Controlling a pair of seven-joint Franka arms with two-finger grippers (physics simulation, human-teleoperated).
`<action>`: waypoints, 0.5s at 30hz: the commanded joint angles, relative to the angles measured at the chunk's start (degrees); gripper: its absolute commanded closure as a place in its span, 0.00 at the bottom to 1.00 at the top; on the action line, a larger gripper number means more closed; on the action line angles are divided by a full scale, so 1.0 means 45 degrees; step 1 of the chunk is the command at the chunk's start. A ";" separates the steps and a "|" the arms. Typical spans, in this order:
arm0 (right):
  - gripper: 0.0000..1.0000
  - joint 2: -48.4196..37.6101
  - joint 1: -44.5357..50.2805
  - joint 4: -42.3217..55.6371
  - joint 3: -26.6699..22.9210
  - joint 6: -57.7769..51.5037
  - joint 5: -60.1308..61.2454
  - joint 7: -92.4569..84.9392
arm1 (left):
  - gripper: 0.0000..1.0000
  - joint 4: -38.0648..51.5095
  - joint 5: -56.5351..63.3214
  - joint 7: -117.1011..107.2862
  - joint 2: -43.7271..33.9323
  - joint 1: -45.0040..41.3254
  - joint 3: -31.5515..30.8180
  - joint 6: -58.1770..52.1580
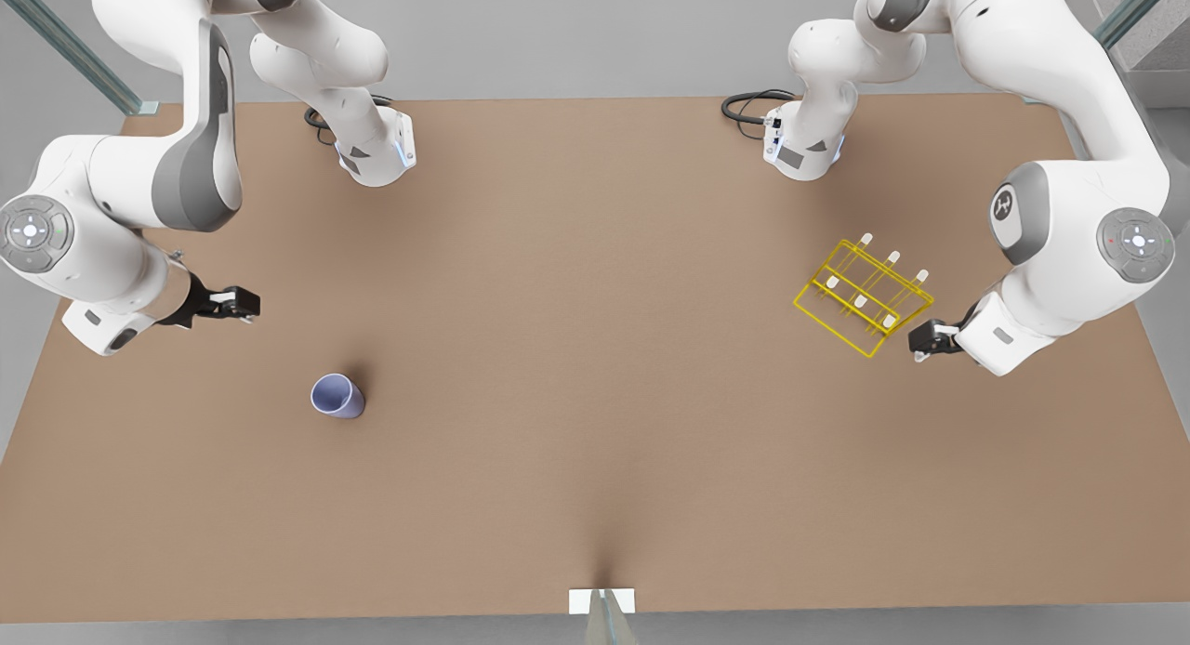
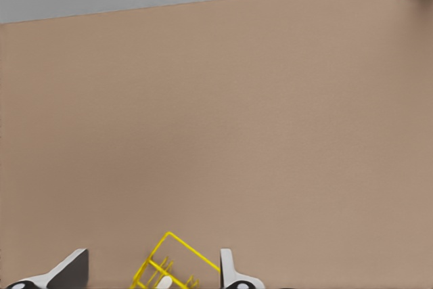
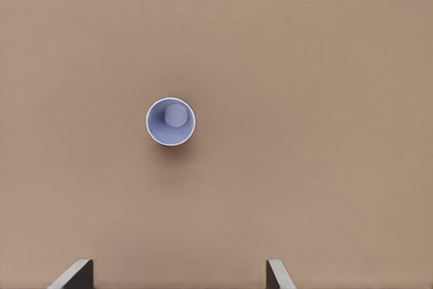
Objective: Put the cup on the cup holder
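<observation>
One cup (image 1: 337, 395) upright on table (image 1: 595, 394); one six-peg cup holder (image 1: 864, 296). Left gripper (image 1: 922, 340), right gripper (image 1: 244, 303): wide, empty.

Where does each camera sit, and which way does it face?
Front view: high above the table, looking down; both arms, the cup and the cup holder show.
Left wrist view: on the left gripper, looking across the table past its open fingers; the cup holder shows.
Right wrist view: on the right gripper, straight down into the upright cup; fingers open.
Shared: front and each wrist share one object.
</observation>
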 commanded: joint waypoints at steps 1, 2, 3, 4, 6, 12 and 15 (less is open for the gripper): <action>0.00 0.0032 -0.0003 0.0000 -0.0006 0.0019 0.0000 -0.0006 | 0.00 0.0000 0.0133 -0.0004 0.0038 -0.0019 0.0000 0.0000; 0.00 0.0539 -0.0023 0.0020 -0.0006 0.0059 0.0019 -0.0006 | 0.00 0.0000 0.0133 -0.0004 0.0058 -0.0019 0.0000 0.0000; 0.00 0.1047 -0.0296 0.0020 -0.0006 0.0507 0.0020 -0.0084 | 0.00 0.0000 0.0114 0.0055 0.0077 -0.0019 0.0000 0.0000; 0.00 0.1731 -0.0413 0.0000 -0.0006 0.0995 0.0020 -0.0104 | 0.00 0.0000 0.0094 0.0016 0.0097 -0.0019 0.0000 0.0000; 0.00 0.3274 -0.0609 -0.0078 -0.0006 0.2577 0.0058 -0.0104 | 0.00 -0.0019 0.0094 0.0035 0.0175 -0.0019 0.0020 0.0000; 0.00 0.4036 -0.0531 -0.1445 0.0072 0.4219 0.0078 -0.0241 | 0.00 -0.0039 -0.0023 0.0211 0.0175 0.0020 0.0078 0.0000; 0.00 0.4407 -0.0511 -0.1465 0.0091 0.4687 0.0117 -0.0260 | 0.00 -0.0019 -0.0062 0.0231 0.0233 0.0020 0.0078 0.0020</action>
